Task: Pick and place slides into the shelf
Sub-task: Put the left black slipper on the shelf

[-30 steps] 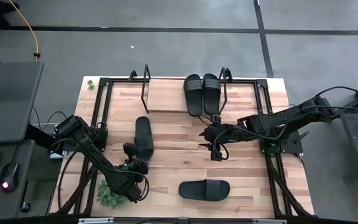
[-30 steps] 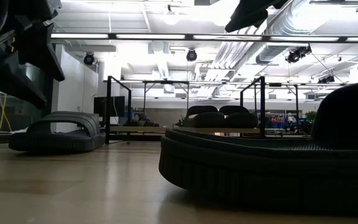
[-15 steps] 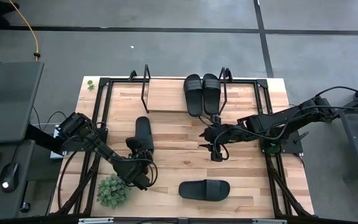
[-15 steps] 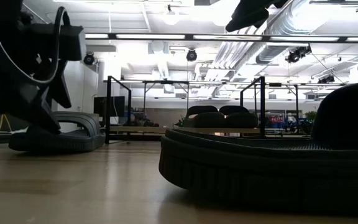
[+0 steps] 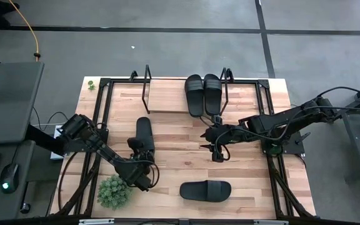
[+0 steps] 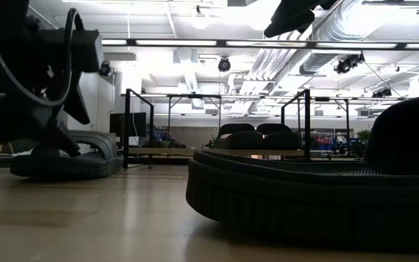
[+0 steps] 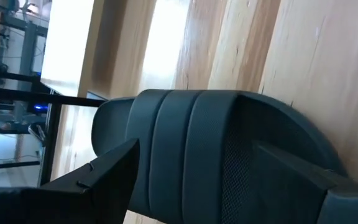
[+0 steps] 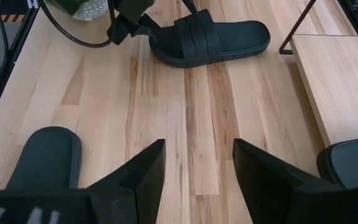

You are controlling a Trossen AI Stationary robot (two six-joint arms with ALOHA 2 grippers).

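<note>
Two black slides (image 5: 194, 94) (image 5: 212, 92) lie side by side on the right part of the shelf's wooden board (image 5: 167, 97). A third slide (image 5: 144, 133) lies lengthwise on the table's left half, and a fourth (image 5: 205, 190) lies crosswise near the near edge. My left gripper (image 5: 140, 152) is open at the third slide's near end; its fingers stand on either side of the ribbed strap (image 7: 191, 155). My right gripper (image 5: 215, 150) hangs open over bare wood at the table's middle (image 8: 199, 146). My left gripper comes at the third slide's near end (image 8: 166, 46) low, from the table's near side, with its fingers along the slide. One finger (image 7: 104, 177) and the other (image 7: 291, 177) flank the strap. Whether they touch it I cannot tell. The slide lies flat on the table.
A small green plant (image 5: 113, 192) stands at the near left corner beside my left arm. Black wire end frames (image 5: 146, 87) (image 5: 225, 84) rise at the shelf's ends. The shelf board's left half is bare. The fourth slide fills the low view's foreground (image 6: 318, 189).
My left gripper has moved slightly down and toward the far edge, and now sits at the third slide's near end. The plant has come into fuller view. The slides have stayed put.
</note>
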